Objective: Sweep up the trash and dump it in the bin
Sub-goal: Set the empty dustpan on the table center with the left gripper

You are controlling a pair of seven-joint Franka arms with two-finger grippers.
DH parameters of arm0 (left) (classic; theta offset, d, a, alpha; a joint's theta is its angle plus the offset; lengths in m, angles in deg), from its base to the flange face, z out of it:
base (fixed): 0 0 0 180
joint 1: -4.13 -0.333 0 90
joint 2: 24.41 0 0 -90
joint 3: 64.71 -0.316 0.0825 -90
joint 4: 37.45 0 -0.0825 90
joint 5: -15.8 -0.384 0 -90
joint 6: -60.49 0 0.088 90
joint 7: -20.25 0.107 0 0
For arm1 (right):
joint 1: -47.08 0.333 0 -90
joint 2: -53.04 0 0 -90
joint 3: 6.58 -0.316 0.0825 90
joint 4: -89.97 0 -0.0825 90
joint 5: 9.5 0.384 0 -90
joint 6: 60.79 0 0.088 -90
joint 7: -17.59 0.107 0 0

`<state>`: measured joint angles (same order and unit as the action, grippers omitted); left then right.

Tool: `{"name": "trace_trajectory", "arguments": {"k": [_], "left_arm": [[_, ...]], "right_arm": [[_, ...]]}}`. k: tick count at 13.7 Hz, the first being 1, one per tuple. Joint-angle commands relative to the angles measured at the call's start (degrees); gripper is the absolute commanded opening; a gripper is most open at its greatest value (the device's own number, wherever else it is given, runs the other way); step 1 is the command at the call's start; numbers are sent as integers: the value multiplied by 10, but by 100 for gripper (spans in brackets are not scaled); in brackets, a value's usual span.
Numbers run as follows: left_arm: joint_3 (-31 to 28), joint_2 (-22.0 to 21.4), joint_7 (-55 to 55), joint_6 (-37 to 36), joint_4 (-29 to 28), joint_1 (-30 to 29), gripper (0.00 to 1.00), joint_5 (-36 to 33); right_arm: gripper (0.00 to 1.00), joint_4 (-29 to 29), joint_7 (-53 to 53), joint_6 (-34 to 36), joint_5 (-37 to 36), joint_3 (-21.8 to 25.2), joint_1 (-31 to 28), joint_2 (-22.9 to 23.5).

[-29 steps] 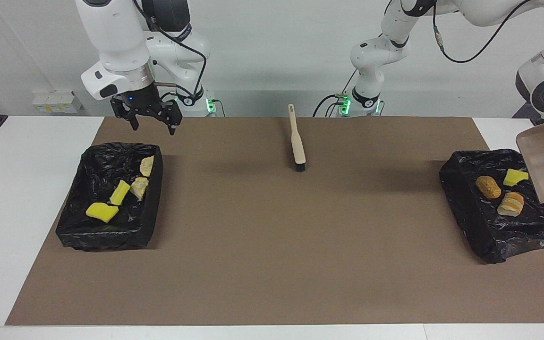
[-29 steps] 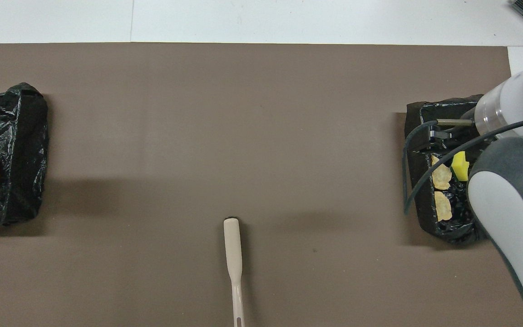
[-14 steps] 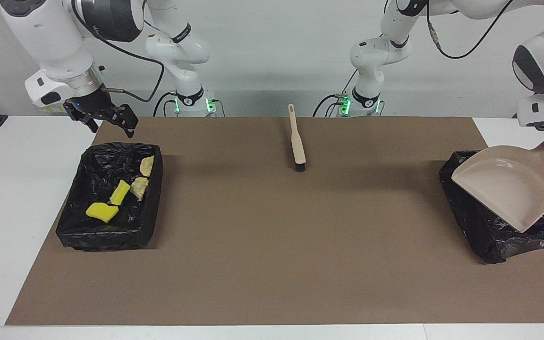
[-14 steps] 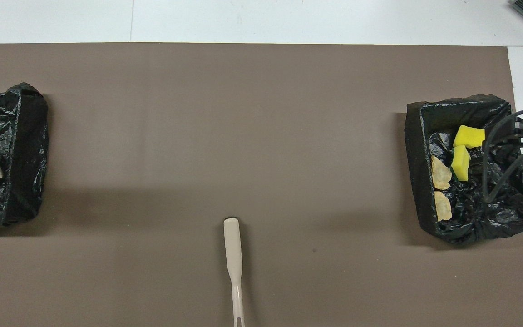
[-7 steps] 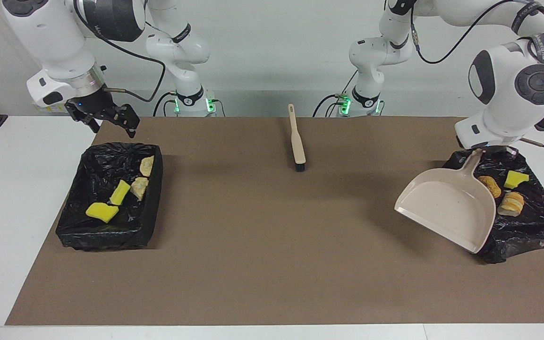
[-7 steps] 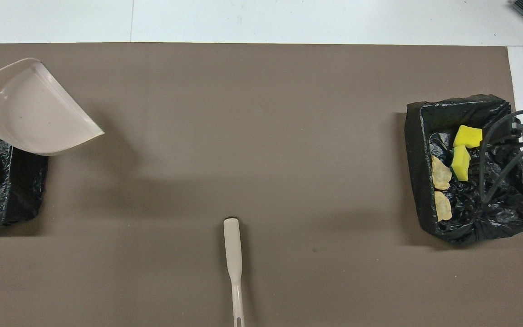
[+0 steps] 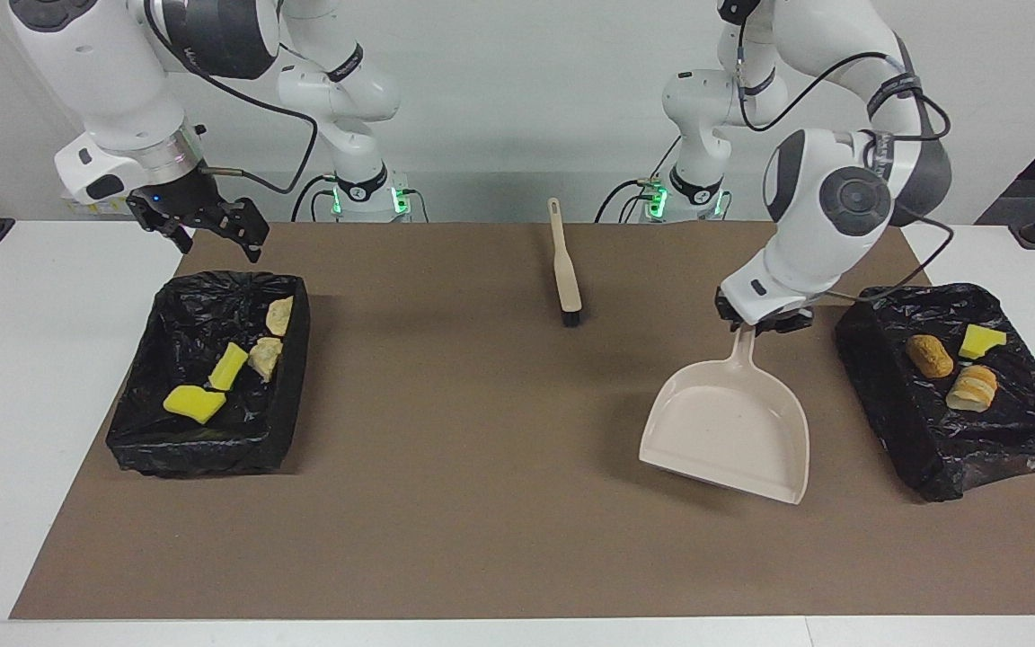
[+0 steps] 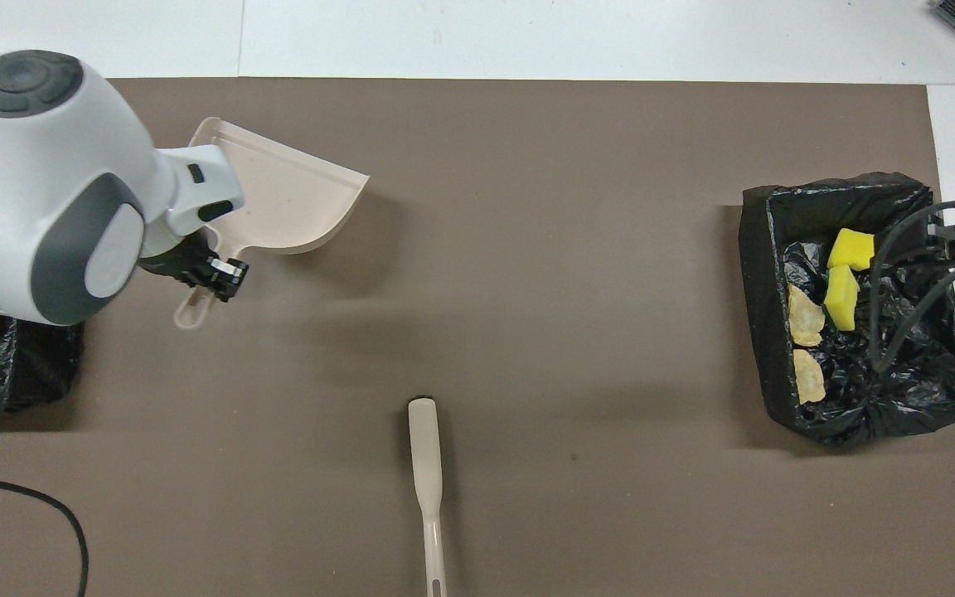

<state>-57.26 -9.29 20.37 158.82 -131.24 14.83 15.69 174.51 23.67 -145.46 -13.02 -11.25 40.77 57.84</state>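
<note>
left gripper [image 7: 756, 325] clamped on dustpan [image 7: 733, 429] handle, over mat beside bin [image 7: 1012, 431]; right gripper [image 7: 212, 229] wide, empty, waits over other bin [image 7: 212, 440] | trash [image 7: 958, 364] lies in both bins | risk: tilted pan slips or lands hard; thin handle, grip may twist

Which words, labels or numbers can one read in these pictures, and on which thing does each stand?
None can be read.
Left arm: a small print on its dark joint band, too blurred to read.
Right arm: a small print on its dark joint band, too blurred to read.
Dustpan, brush, both bins: no text visible.
</note>
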Motion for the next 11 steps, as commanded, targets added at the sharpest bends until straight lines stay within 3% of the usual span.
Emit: {"name": "trace_trajectory", "arguments": {"k": [1,4,8,9,10,11], "left_arm": [[-11,-4,-97,83,-52,69,0,31],[-11,-1,-190,215,-117,129,0,69],[-10,-4,-261,289,-181,175,0,77],[-11,-6,-280,286,-184,184,32,77],[-11,-7,-283,277,-181,185,69,77],[-11,-7,-284,274,-177,185,91,77]], "right_arm": [[100,9,-14,-12,10,-2,-4,-6],[100,9,-14,-12,10,-2,-4,-6],[100,9,-14,-12,10,-2,-4,-6],[100,9,-14,-12,10,-2,-4,-6],[100,9,-14,-12,10,-2,-4,-7],[100,9,-14,-12,10,-2,-4,-6]]}}
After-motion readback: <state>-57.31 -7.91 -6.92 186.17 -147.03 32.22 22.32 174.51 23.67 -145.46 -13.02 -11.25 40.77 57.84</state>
